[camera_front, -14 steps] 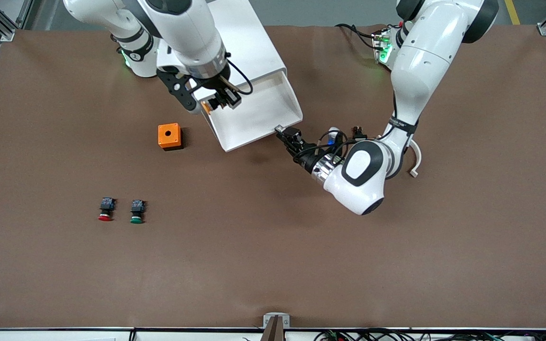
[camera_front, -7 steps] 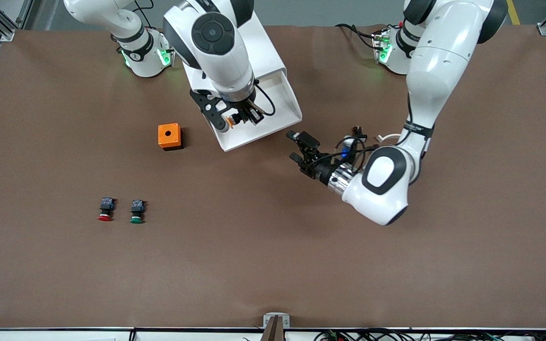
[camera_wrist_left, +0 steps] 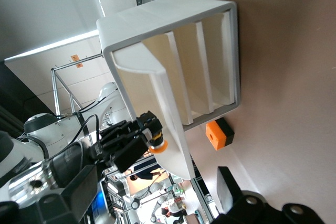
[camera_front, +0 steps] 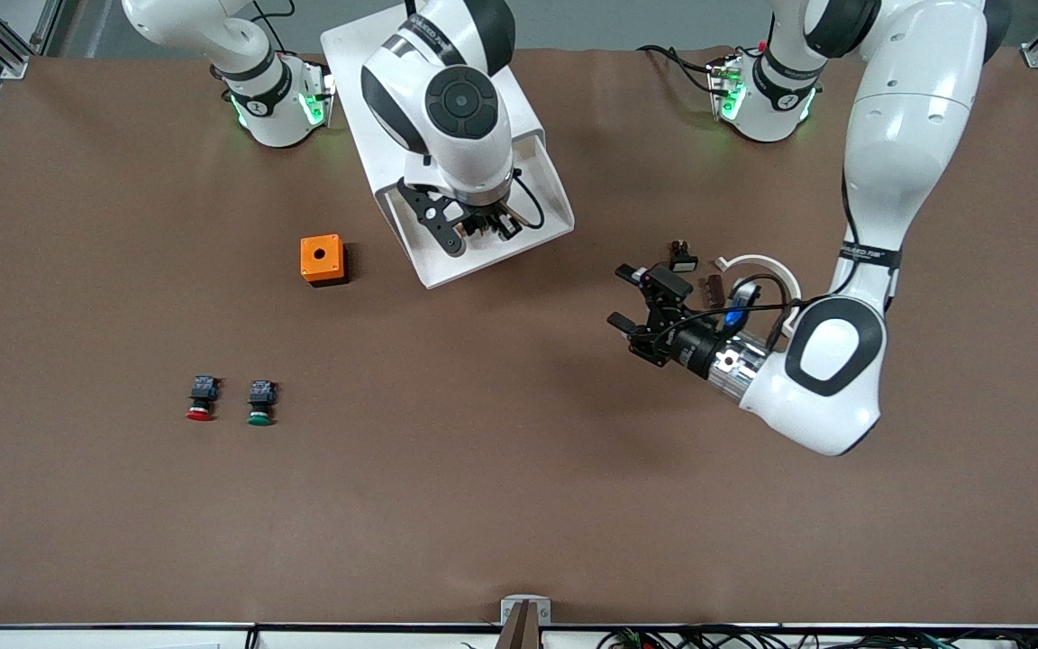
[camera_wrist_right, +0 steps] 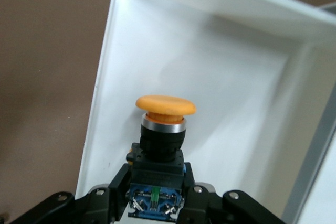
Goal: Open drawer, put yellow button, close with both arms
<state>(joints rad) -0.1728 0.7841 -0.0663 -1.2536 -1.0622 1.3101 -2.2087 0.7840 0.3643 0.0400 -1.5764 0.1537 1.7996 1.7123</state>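
Note:
The drawer stands pulled out of the white cabinet, its cream front toward the front camera. My right gripper hangs over the drawer's tray. It is shut on the yellow button, gripping its black body, cap pointing away from the wrist. The right hand hides the button in the front view. It shows in the left wrist view beside the drawer front. My left gripper is open and empty over bare table, apart from the drawer, toward the left arm's end.
A small orange box with a hole sits beside the drawer toward the right arm's end. A red-capped button and a green-capped button lie nearer the front camera. Small black parts and a white curved piece lie by the left arm.
My right gripper has carried the yellow button over the drawer toward its middle. My left gripper has drawn back from the drawer's front corner toward the left arm's end.

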